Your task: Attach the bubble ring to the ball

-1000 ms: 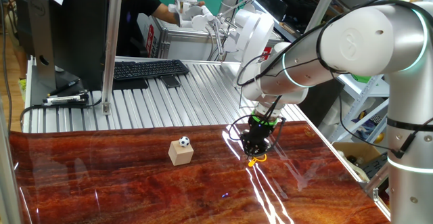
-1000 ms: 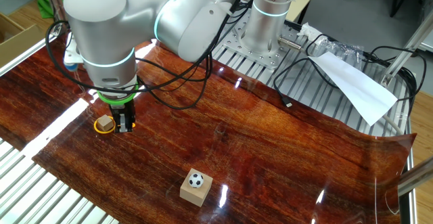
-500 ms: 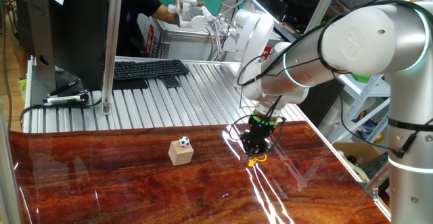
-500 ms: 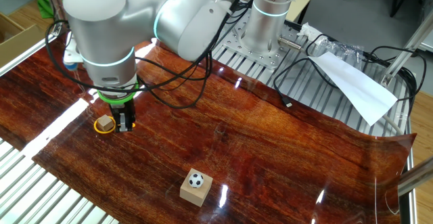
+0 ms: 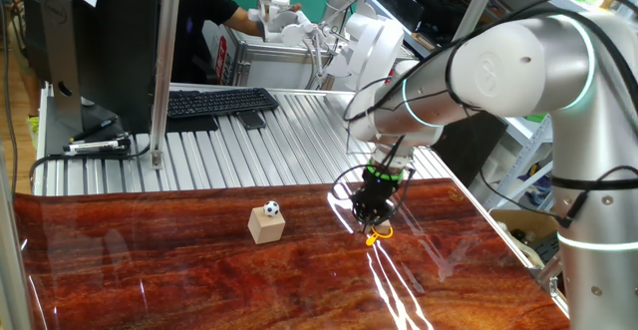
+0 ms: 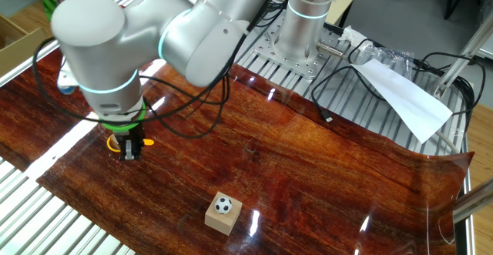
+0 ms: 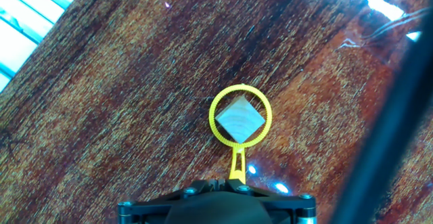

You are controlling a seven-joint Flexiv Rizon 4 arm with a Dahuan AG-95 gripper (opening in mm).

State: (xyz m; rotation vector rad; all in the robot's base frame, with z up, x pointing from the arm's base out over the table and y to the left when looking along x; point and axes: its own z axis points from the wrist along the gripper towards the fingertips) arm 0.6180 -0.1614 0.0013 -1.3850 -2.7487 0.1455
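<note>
pincer (image 7: 237, 183): closed near the stem of the ring (image 7: 240, 116)
ring: loop encircles a small cube (image 7: 239, 120)
ball (image 5: 271, 208): sits on another cube (image 5: 266, 226), well apart, on the counter (image 6: 308, 162)

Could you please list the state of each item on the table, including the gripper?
Gripper: shut near the bubble ring's stem, pointing down.
Bubble ring: lying on the table, loop encircling a small wooden cube.
Small wooden cube: inside the loop, on the table.
Ball: resting atop the larger wooden cube, untouched.
Larger wooden cube: on the table, apart from the gripper.
</note>
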